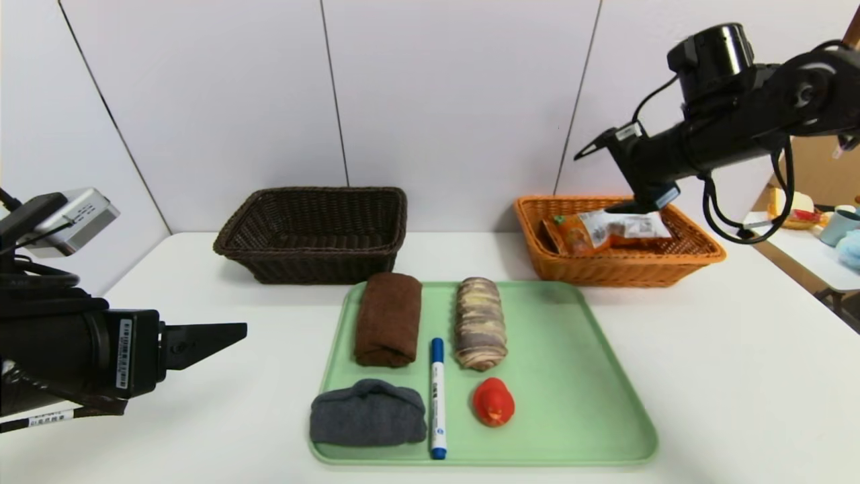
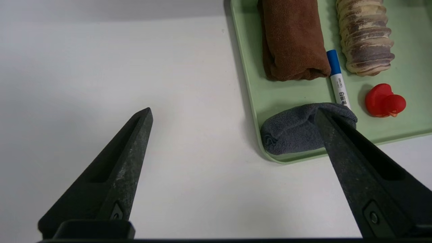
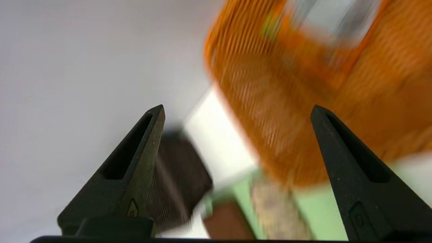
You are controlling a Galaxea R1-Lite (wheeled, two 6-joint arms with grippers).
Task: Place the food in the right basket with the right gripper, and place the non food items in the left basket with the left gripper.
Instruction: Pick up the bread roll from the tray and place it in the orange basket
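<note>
The orange snack bag (image 1: 608,228) lies in the orange wicker basket (image 1: 692,259). The marbled bread roll (image 1: 480,323), brown rolled towel (image 1: 388,327), grey cloth (image 1: 368,413), blue-capped white marker (image 1: 437,396) and red toy (image 1: 493,402) lie on the green tray (image 1: 584,403). The dark brown basket (image 1: 316,232) holds nothing. My right gripper (image 1: 591,149) is open and empty, raised above the orange basket's left end; its wrist view (image 3: 238,107) is blurred. My left gripper (image 1: 235,331) is open and empty over the table left of the tray, close to the grey cloth (image 2: 293,130).
The tray sits in the middle of the white table, in front of both baskets. A wall stands right behind the baskets. A side table (image 1: 806,245) with cups and small items stands off to the far right.
</note>
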